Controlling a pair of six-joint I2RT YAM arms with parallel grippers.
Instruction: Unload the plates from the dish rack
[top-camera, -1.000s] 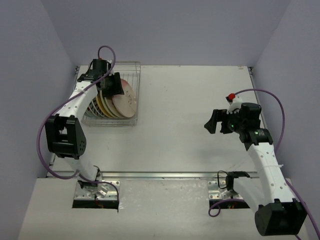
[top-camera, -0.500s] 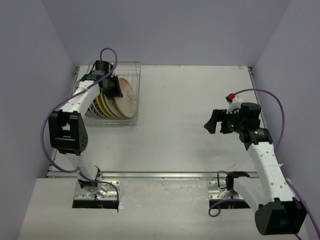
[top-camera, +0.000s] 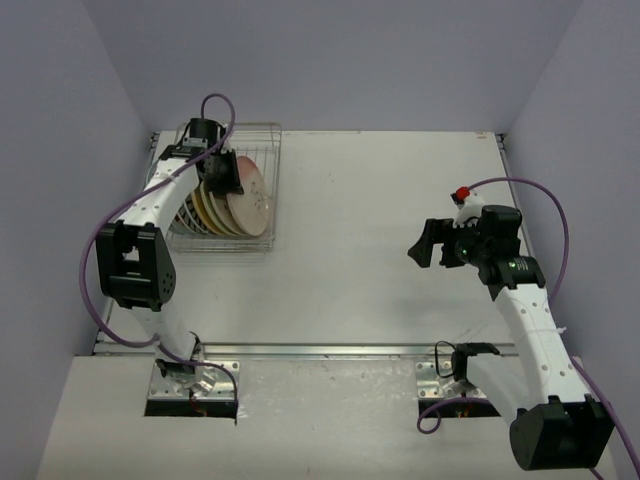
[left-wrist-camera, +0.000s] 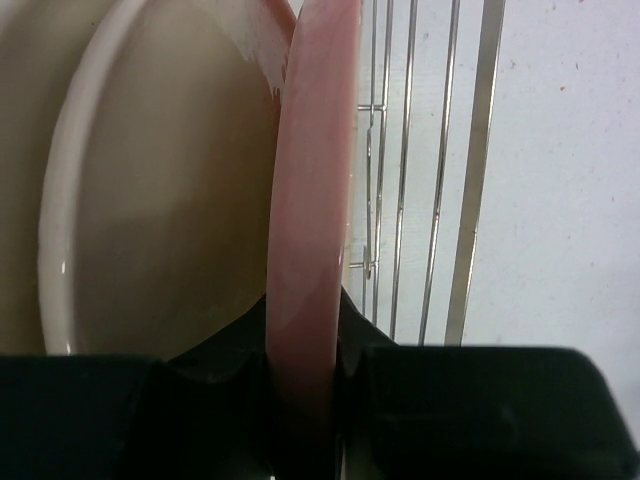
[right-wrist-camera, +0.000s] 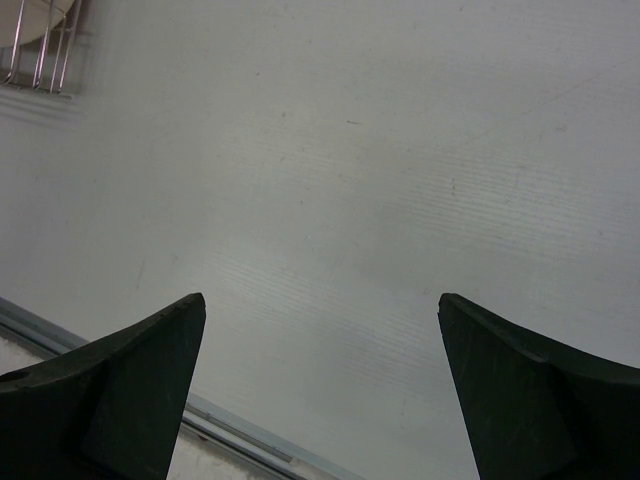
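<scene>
Pink plate (left-wrist-camera: 316, 200) clamped at rim by left gripper (top-camera: 224, 179), standing in rack (top-camera: 263, 131), right gripper (right-wrist-camera: 320, 300) held over table (top-camera: 380, 200), jaws wide apart.

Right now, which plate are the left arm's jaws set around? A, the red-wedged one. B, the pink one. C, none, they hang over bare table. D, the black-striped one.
B: in the left wrist view the pink plate, standing on edge in the dish rack, has its rim between the left arm's jaws.
</scene>
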